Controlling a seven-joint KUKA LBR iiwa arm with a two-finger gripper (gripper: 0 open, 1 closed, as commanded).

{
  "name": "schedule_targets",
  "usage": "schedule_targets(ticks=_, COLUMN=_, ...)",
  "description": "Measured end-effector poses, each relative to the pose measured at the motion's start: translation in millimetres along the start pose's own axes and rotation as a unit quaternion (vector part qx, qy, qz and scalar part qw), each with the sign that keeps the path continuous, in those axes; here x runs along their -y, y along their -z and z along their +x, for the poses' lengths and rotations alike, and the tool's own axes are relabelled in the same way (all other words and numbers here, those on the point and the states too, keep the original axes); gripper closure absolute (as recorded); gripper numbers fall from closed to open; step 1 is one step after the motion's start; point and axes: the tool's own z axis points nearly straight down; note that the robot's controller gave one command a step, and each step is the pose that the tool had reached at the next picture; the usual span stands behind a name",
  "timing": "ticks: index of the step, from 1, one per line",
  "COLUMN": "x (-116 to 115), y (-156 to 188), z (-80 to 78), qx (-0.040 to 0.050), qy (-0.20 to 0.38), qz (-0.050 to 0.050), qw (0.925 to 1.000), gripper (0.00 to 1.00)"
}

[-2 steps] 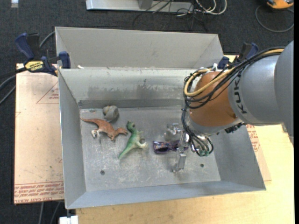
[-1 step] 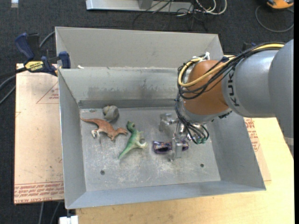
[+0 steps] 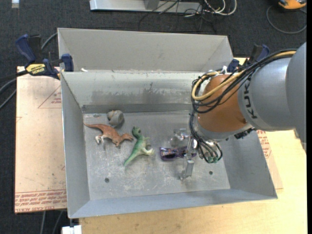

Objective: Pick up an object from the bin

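The gripper (image 3: 185,154) is low over the floor of the grey metal bin (image 3: 146,182), right of its middle. Its fingers (image 3: 187,170) are spread, one towards the back wall and one towards the front. Between them, poking out to the left, lies a small purple toy (image 3: 169,153) with dark and pale patches. It is too small to tell exactly what it is. The fingers stand either side of its right end without pinching it, and it looks to be resting on the bin floor.

Well to the left lie a green toy dinosaur (image 3: 138,148), a brown toy dinosaur (image 3: 109,133) just beyond it, and a grey lump (image 3: 115,116) near the back wall. All three are well apart from the gripper.

The purple toy looks like light, stiff plastic, probably smooth enough to slide on the metal floor if nudged from one side. It seems unlikely to break under a firm squeeze. The best hold appears to be across its narrow width near the middle, not at the tip, so that it does not pivot or squirt out as the fingers close. Its low profile means the fingertips need to sit almost on the floor.
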Motion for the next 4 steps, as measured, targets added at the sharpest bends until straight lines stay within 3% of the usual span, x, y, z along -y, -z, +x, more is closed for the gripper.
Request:
schedule_targets(ticks=1, x=-10.4, y=1.2, z=-35.4, qx=0.0070, qy=0.059, qz=0.000, qw=0.9982, gripper=0.00)
schedule_targets(ticks=2, x=-0.7, y=1.0, z=-1.4, qx=0.0023, qy=0.000, qz=-0.001, qw=1.0000, gripper=1.00)
schedule_targets(ticks=4, x=-0.9, y=4.7, z=-0.4, qx=0.0005, qy=0.001, qz=-0.001, qw=1.0000, gripper=1.00)
